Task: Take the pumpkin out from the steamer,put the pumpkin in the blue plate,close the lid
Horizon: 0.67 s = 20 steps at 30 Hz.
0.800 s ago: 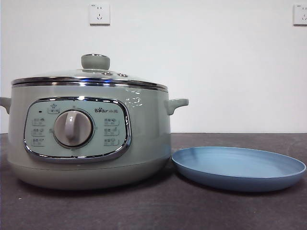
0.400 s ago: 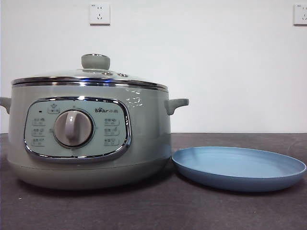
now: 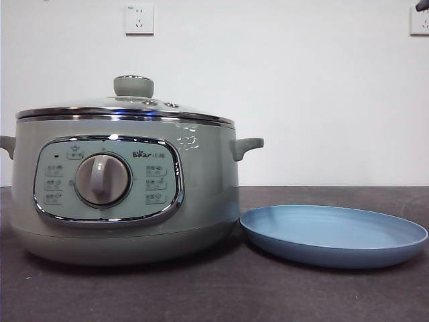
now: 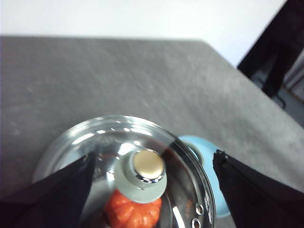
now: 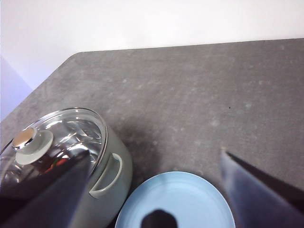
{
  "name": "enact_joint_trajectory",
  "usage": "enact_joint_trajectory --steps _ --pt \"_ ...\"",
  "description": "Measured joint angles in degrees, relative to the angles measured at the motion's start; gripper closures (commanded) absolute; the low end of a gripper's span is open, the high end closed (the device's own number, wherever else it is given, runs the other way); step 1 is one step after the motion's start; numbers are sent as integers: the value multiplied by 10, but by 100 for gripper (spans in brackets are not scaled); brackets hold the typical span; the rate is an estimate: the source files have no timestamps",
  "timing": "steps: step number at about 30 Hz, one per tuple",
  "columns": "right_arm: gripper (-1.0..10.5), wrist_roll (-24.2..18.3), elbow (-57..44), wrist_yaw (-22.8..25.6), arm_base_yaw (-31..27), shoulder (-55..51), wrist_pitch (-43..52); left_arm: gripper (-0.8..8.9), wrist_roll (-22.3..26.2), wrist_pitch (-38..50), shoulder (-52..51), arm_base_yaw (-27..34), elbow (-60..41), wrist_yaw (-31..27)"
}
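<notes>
The sage-green steamer (image 3: 201, 194) stands at the left of the front view with the glass lid (image 3: 80, 109) shut on it. The pumpkin (image 4: 133, 213) shows orange through the glass in the left wrist view, beside the lid's knob (image 4: 148, 166). My left gripper (image 4: 153, 156) hovers above the lid, jaws wide open on either side of the knob and well clear of it. The blue plate (image 3: 335, 235) lies empty to the right of the steamer. My right gripper (image 5: 154, 153) hangs open and empty high above the plate (image 5: 190, 199), and shows as a black tip (image 3: 422, 5) in the front view.
The steamer's side handle (image 3: 247, 146) points toward the plate, whose rim nearly touches the pot. Dark grey table (image 3: 214, 295) spreads in front. The table's edges and corners (image 5: 76, 54) show in the wrist views. Wall sockets (image 3: 139, 19) are behind.
A black arm tip has come into the top right corner of the front view. The steamer, lid and plate have not moved.
</notes>
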Motion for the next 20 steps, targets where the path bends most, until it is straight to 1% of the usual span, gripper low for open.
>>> enact_joint_trajectory --steps 2,6,9,16,20 --pt "474 1 0 0 3 0 -2 405 10 -18 27 -31 18 -31" --pt "474 1 0 0 3 0 -4 405 33 -42 83 -95 53 -116" --pt "474 1 0 0 4 0 -6 405 48 -53 127 -130 77 -165" --pt "474 1 0 0 4 0 -16 406 70 -53 204 -177 88 -226" --pt "474 1 0 0 3 0 -17 406 74 -58 228 -182 88 -232"
